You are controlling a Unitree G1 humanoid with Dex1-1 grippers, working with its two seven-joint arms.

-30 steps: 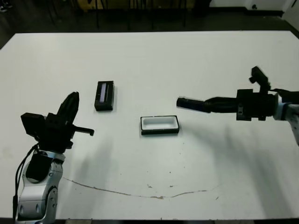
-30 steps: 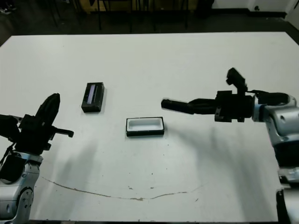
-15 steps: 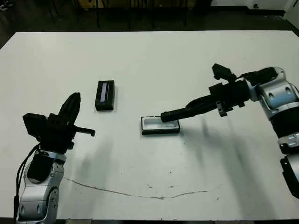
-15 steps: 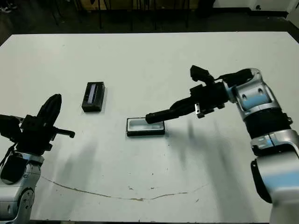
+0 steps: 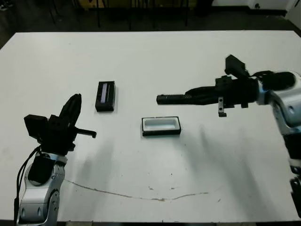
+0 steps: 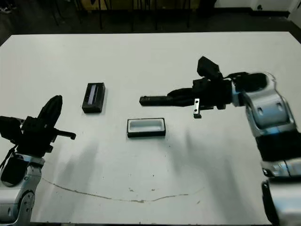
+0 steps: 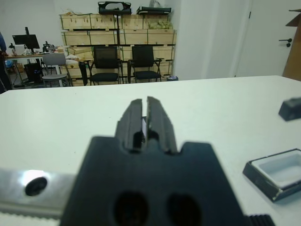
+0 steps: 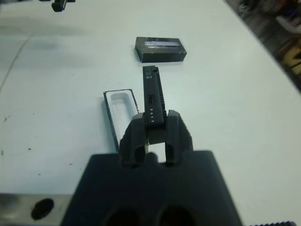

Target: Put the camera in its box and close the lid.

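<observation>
A: Room check. We see the box (image 5: 161,126) near the middle of the white tabletop (image 5: 150,61), open, white lining up, long axis across our view. The lid (image 5: 105,96) lies well apart to its left, stripe up, long axis running away from us. Bare tabletop all round both; edges far off.

B: Right fingers (image 8: 175,129)?

A: Closed on one end of the camera (image 5: 173,99). It is held level above the tabletop, beyond the box and not touching it, long axis left–right, free end pointing towards the lid.

B: Left gripper (image 7: 146,120)?

A: Fingers nearly together, a thin slit between, holding nothing. It hovers at our left, well apart from the lid.
</observation>
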